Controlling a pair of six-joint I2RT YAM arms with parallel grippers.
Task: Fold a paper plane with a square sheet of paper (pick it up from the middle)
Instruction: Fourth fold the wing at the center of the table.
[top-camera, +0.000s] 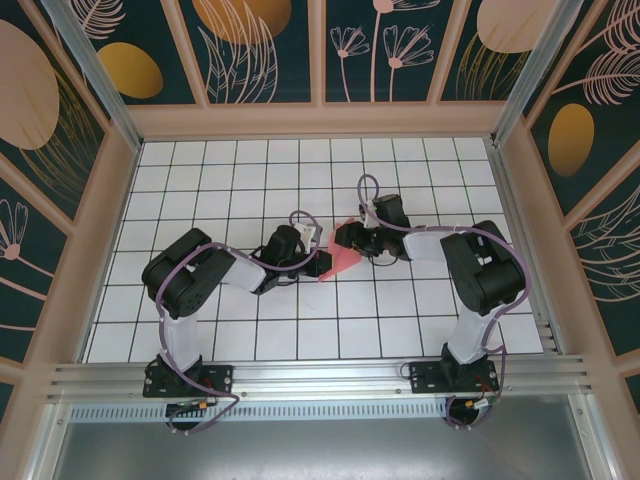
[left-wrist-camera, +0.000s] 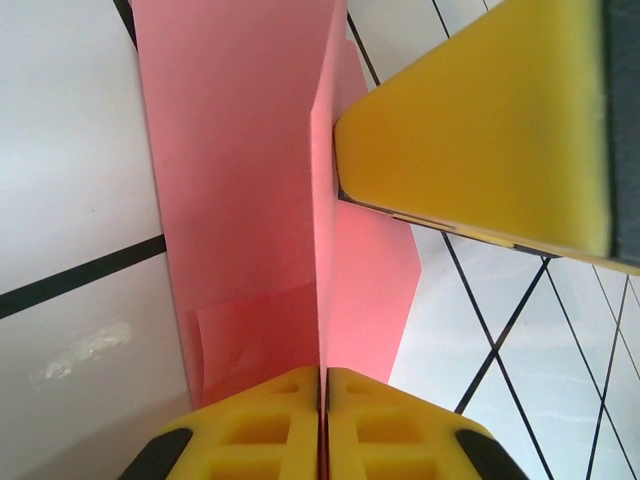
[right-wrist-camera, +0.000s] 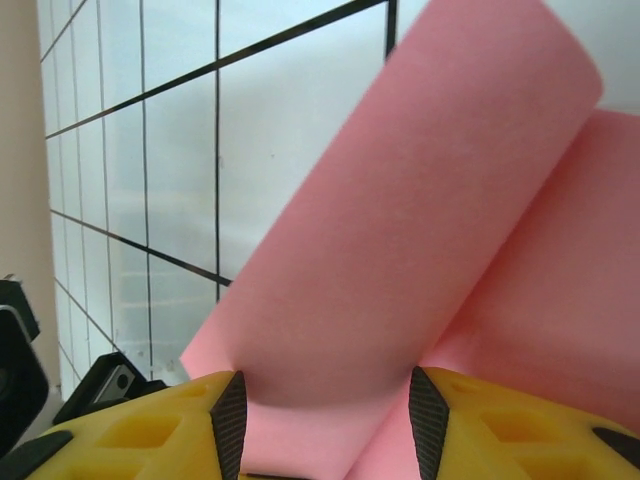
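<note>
The square sheet of paper (top-camera: 343, 262) is pink-red and folded, held just above the white gridded board (top-camera: 300, 180) at its middle. My left gripper (top-camera: 318, 256) is shut on the paper's upright centre crease (left-wrist-camera: 320, 250); its yellow fingers (left-wrist-camera: 260, 430) meet on it, with a flap lying to each side. My right gripper (top-camera: 350, 240) faces it from the right, and one of its yellow fingers (left-wrist-camera: 480, 120) presses beside the crease. In the right wrist view a curved flap of the paper (right-wrist-camera: 400, 230) bulges between the right gripper's (right-wrist-camera: 320, 405) parted pads.
Patterned walls and pale wooden posts (top-camera: 120, 150) close in the board on three sides. A metal rail (top-camera: 320, 375) carrying both arm bases runs along the near edge. Cables loop over both arms.
</note>
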